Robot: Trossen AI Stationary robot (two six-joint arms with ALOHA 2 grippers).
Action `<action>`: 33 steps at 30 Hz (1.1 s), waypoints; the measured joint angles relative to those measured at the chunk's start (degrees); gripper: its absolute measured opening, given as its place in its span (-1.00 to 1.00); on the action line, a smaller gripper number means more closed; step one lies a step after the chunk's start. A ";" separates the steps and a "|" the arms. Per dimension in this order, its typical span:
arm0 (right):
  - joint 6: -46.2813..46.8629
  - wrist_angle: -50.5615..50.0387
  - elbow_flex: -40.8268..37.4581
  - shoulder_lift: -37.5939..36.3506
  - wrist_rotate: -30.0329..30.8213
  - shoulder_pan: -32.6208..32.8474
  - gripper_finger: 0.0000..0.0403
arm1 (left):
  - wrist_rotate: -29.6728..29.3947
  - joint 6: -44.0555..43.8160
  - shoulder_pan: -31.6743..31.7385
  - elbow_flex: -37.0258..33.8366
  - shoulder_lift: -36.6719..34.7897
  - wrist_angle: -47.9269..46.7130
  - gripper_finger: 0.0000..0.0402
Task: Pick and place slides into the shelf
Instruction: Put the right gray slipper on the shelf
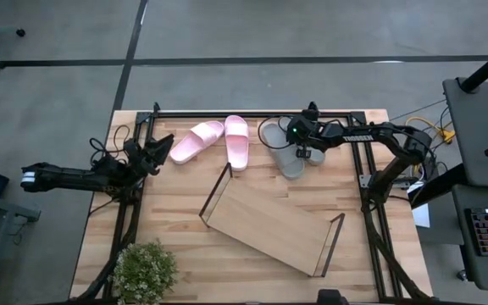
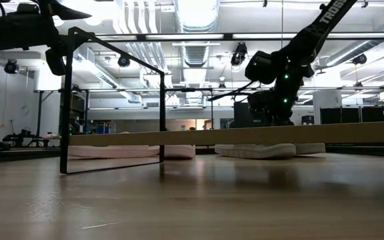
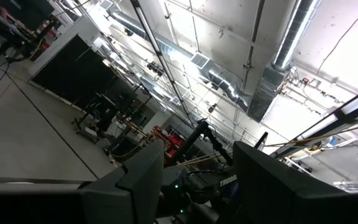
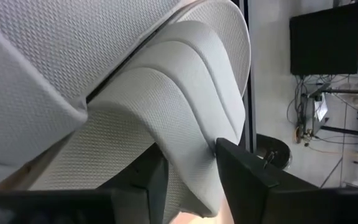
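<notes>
Two grey slides [image 1: 293, 158] lie side by side, soles down, at the far right of the table; they also show in the low view [image 2: 259, 151]. My right gripper [image 1: 303, 152] is slanted down onto one of them, its fingers either side of the ribbed strap [image 4: 185, 124]. Two pink slides [image 1: 197, 141] [image 1: 236, 141] lie at the far middle. The shelf [image 1: 269, 220], a light board with dark wire ends [image 1: 214, 188], stands aslant in the table's middle. My left gripper [image 3: 197, 180] hangs open at the far left [image 1: 163, 146], pointing upward, with nothing in it. My right gripper is closing on the grey slide's strap by its edge [image 4: 197, 168]. One finger [image 4: 145, 183] sits on the footbed side under the strap, and the other finger [image 4: 247, 177] is on the strap's outer face. The fingers slant down from above. The slide rests on the table.
A potted plant [image 1: 145, 269] stands at the near left corner. Dark frame rails [image 1: 364, 182] run along both table sides, and cables [image 1: 269, 131] lie by the far edge. The second grey slide [image 4: 48, 56] lies right beside the first one. Bare wood [image 1: 185, 271] shows near the front.
</notes>
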 joint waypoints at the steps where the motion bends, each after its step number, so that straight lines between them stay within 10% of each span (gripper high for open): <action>1: -0.01 0.14 0.00 0.07 -0.08 -0.02 -0.40 | 0.04 0.00 0.00 0.00 -0.01 0.00 -0.11; 15: -1.08 1.56 0.02 0.59 0.21 -0.60 -0.92 | 0.22 -0.02 0.01 -0.01 0.22 -0.01 -0.11; 33: 2.83 -2.52 -0.09 -6.60 5.87 -0.79 -0.95 | 0.19 -0.42 0.00 -0.07 2.69 -0.02 -0.11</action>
